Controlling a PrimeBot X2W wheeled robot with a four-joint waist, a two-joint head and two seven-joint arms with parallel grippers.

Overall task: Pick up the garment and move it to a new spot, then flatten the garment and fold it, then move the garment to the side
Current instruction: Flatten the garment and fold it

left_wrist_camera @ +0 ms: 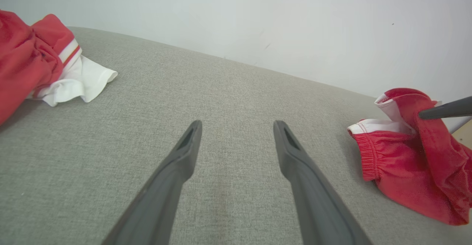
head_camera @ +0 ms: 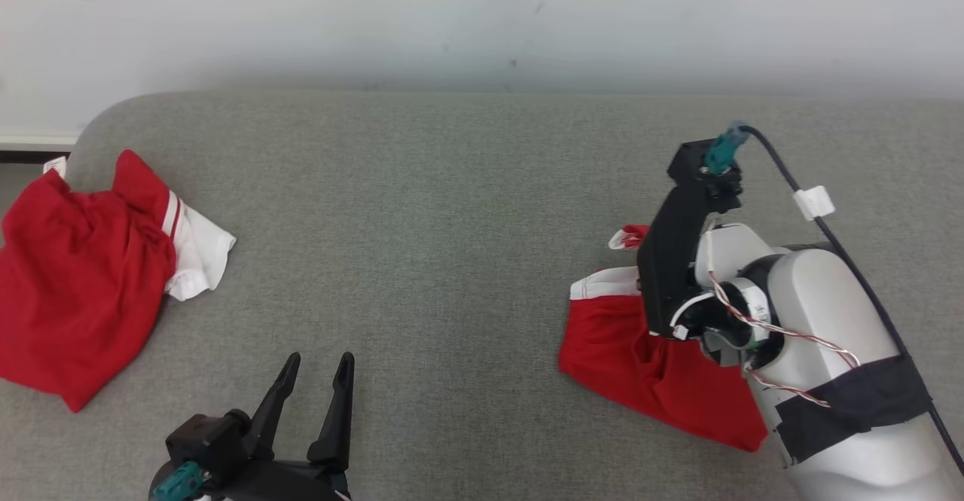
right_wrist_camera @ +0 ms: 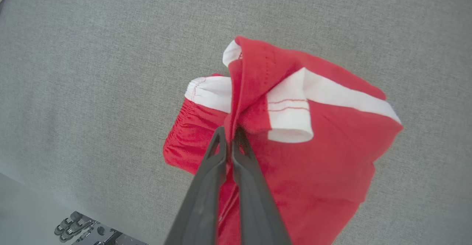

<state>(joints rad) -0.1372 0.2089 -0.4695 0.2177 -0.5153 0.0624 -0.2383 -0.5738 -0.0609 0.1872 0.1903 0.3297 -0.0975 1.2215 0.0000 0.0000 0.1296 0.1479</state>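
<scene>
Overhead, the head camera caught a pale forearm (head_camera: 828, 320) reaching down over a red garment (head_camera: 640, 365) with white trim. The garment lay bunched right of centre on a grey padded surface (head_camera: 452, 245), and from that angle the wrist hid the fingers.

The right wrist camera supplied the missing detail. The right gripper (right_wrist_camera: 229, 132) had its two dark fingers pressed together on a fold of red cloth just beside the white waistband (right_wrist_camera: 208, 92). The fabric rose to a peak at the tips while the rest lay spread on the padding beneath. Past the surface's edge, in that view's lower left corner, a bit of dark machinery (right_wrist_camera: 84, 230) showed, too small to identify.

The left wrist camera gave the side-on angle. One dark finger (left_wrist_camera: 446, 110) entered from the right and met the raised fold, with the gathered elastic band beside it.

The left gripper (head_camera: 320, 362) sat near the front edge, left of centre. Its fingers were spread wide, with nothing between them and bare grey fabric under them.

A second red-and-white garment (head_camera: 75, 290) lay crumpled at the left edge near the back corner, well apart from both grippers. A pale wall (head_camera: 452, 19) rose behind the back edge.
</scene>
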